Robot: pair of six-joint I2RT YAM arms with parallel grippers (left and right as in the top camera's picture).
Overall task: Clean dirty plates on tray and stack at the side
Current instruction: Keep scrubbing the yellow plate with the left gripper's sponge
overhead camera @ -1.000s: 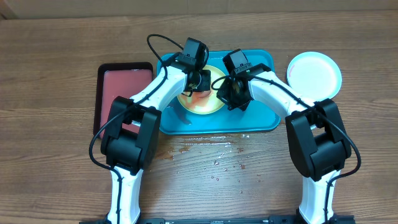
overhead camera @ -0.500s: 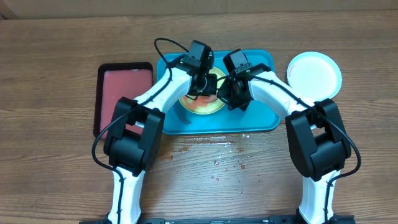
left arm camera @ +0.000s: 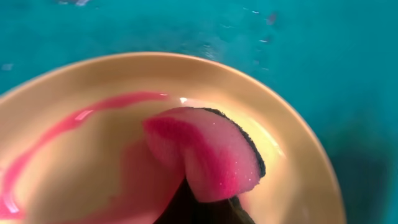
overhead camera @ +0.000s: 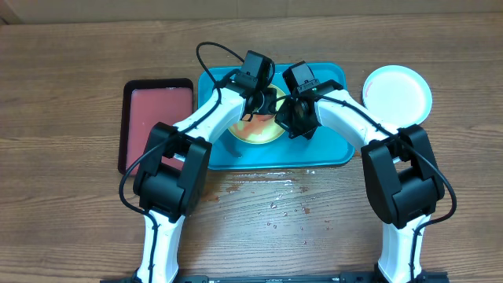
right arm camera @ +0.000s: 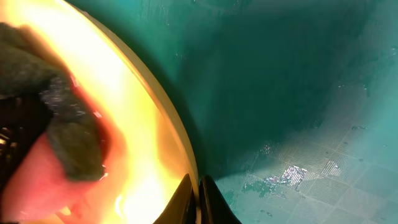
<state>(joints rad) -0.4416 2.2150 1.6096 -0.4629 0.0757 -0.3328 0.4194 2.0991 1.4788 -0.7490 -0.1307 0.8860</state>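
Overhead view: yellow-green plate (overhead camera: 251, 134) on the tray (overhead camera: 330, 145), rim pinched by the right gripper (overhead camera: 281, 118), left gripper (overhead camera: 253, 110) clamped on a pink sponge (left arm camera: 211, 155); advise holding the rim steady and wiping overlapping strokes through the red sauce (left arm camera: 74, 116).

Left robot arm (overhead camera: 204, 108) and right robot arm (overhead camera: 339, 115) meeting over the yellow-green round plastic plate (overhead camera: 255, 135), turquoise rectangular plastic tray (overhead camera: 275, 157) bare along near strip, pale round plate (overhead camera: 397, 93) just right, black-rimmed reddish tray (overhead camera: 155, 118) just left, far brown wood-grain worktop (overhead camera: 78, 47) open
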